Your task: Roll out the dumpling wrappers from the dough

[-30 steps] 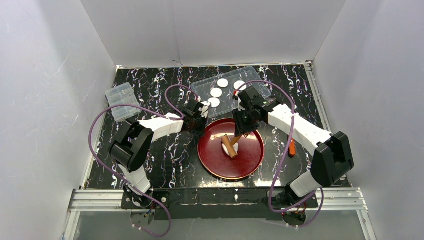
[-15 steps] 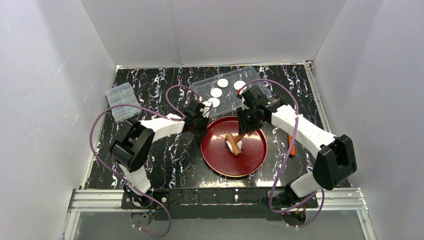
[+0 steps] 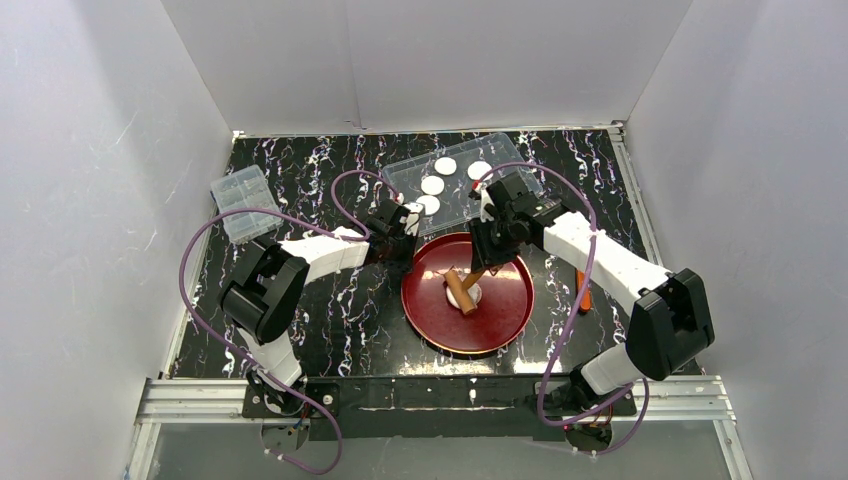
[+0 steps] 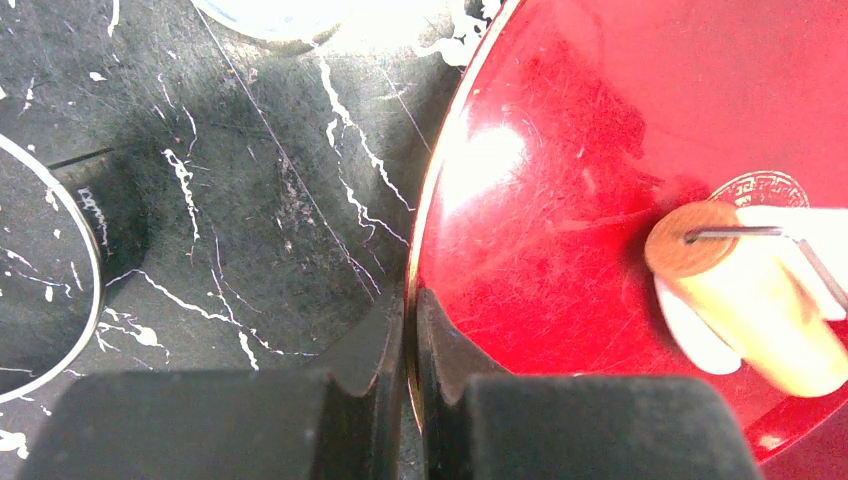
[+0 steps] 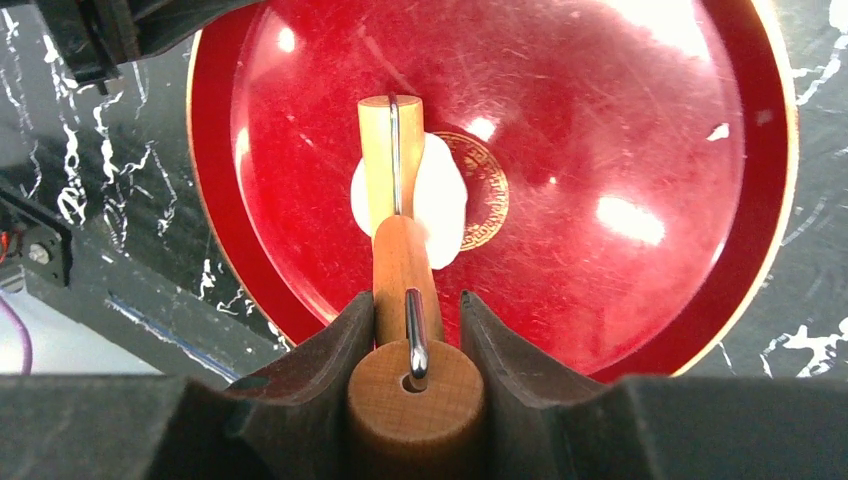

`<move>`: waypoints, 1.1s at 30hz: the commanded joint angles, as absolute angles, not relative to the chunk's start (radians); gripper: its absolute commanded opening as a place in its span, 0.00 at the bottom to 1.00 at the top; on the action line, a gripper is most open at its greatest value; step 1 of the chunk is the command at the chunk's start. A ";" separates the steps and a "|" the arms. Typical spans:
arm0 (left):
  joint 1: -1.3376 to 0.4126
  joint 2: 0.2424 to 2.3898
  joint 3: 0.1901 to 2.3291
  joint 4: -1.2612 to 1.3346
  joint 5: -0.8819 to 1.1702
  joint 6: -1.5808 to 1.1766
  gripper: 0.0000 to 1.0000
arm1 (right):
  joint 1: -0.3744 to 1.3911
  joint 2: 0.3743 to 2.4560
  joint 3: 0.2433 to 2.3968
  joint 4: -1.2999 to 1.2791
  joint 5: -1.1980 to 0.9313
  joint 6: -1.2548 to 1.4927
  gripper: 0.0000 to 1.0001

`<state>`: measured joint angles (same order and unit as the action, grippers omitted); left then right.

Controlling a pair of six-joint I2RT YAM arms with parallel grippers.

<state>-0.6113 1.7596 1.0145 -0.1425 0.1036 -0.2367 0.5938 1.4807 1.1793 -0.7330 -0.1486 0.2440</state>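
A flattened white piece of dough [image 5: 441, 196] lies in the middle of the red plate [image 3: 505, 318], under the wooden roller [image 3: 460, 291]. My right gripper [image 3: 486, 254] is shut on the roller's handle [image 5: 404, 262], its fingers on either side, and the roller head [image 5: 390, 150] rests on the dough [image 4: 690, 332]. My left gripper [image 3: 404, 243] is shut on the plate's left rim [image 4: 432, 190], one finger inside and one outside. Several round dumpling wrappers [image 3: 432, 185] lie in the clear tray [image 3: 398, 176] behind the plate.
A clear lidded box [image 3: 243, 203] stands at the left of the black marble table. An orange tool [image 3: 584, 295] lies right of the plate. A thin round ring [image 4: 92, 255] lies on the table left of my left gripper. White walls close in three sides.
My right gripper has shifted slightly to the right with the roller over the dough. The plate has slid a little to the right. The left gripper still pinches the rim.
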 commanded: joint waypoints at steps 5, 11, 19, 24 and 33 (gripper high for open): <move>-0.603 1.757 1.000 -0.231 0.043 -0.192 0.00 | 0.659 1.594 1.118 -0.716 -0.133 0.233 0.01; -0.602 1.756 0.998 -0.231 0.041 -0.191 0.00 | 0.677 1.612 1.124 -0.718 -0.093 0.238 0.01; -0.603 1.753 1.000 -0.231 0.038 -0.190 0.00 | 0.745 1.686 1.127 -0.699 -0.089 0.262 0.01; -0.603 1.755 1.000 -0.230 0.038 -0.190 0.00 | 0.764 1.699 1.118 -0.672 -0.113 0.282 0.01; -0.603 1.757 0.999 -0.229 0.037 -0.189 0.00 | 0.813 1.738 1.120 -0.646 -0.134 0.311 0.01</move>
<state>-0.6029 1.7561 1.0145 -0.1574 0.0872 -0.2199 0.7700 1.6264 1.2041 -0.5747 -0.2619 0.3668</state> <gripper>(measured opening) 0.035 0.410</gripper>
